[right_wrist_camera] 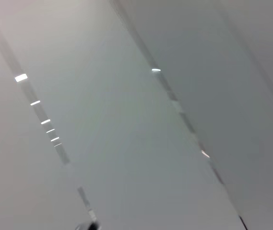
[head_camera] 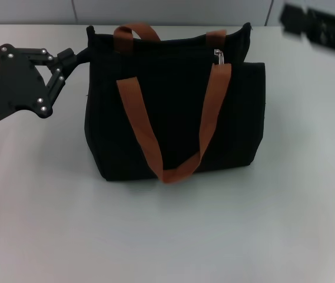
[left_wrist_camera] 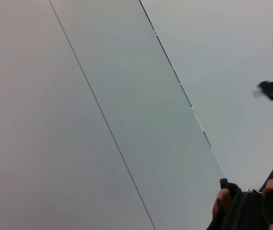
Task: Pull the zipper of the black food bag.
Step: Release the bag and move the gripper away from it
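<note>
Black food bag point(head_camera: 173, 112) stood upright mid-desk point(head_camera: 167, 236), zipper point(head_camera: 219, 56) at its 1 o'clock top edge. Left gripper point(head_camera: 80, 55) gripped bag's 10 o'clock corner, jaws closed on it. Right gripper point(head_camera: 317, 26) hovered far at 2 o'clock, jaws unclear.
</note>
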`<state>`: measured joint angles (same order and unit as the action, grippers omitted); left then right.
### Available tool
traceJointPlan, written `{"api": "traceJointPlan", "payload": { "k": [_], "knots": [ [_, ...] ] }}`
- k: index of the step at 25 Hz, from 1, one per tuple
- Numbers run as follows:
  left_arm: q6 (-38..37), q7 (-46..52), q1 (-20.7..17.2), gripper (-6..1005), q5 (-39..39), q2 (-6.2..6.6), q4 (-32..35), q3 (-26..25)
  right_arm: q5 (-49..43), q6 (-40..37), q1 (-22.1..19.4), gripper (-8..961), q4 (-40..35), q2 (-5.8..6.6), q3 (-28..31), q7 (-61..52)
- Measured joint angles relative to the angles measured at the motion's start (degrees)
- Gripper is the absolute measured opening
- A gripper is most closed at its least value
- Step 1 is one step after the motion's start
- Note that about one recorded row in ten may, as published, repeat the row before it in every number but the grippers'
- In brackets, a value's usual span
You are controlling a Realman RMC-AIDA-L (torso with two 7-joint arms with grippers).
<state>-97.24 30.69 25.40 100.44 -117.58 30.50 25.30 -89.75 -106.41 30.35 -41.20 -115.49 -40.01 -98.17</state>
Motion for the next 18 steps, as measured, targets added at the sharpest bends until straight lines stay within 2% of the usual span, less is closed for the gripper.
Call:
{"api": "traceJointPlan", "payload": {
  "k": [4,7,9,14,18],
  "knots": [
    [-0.06,3.39,0.07,18,0.15,0.21,0.01,0.10,-0.62,-4.56,-3.58,538,4.47,-0.60,-0.68,19.54],
    [-0.06,4.83,0.08,19,0.27,0.30,0.10,0.11,-3.95,-4.89,-5.89,619,5.77,-1.85,-2.15,29.53],
    [-0.06,8.25,0.09,19,0.53,0.59,0.71,0.22,-9.72,-4.94,-7.55,674,5.91,-3.21,-2.61,37.11],
    [-0.12,14.76,0.05,18,0.65,0.96,1.16,0.92,-17.03,-3.26,-8.00,771,9.18,-3.53,-2.73,43.64],
    [-0.23,19.88,-0.03,45,0.65,1.72,1.29,1.19,-17.42,-2.00,-8.08,771,11.14,-3.54,-2.66,46.01]
  ]
}}
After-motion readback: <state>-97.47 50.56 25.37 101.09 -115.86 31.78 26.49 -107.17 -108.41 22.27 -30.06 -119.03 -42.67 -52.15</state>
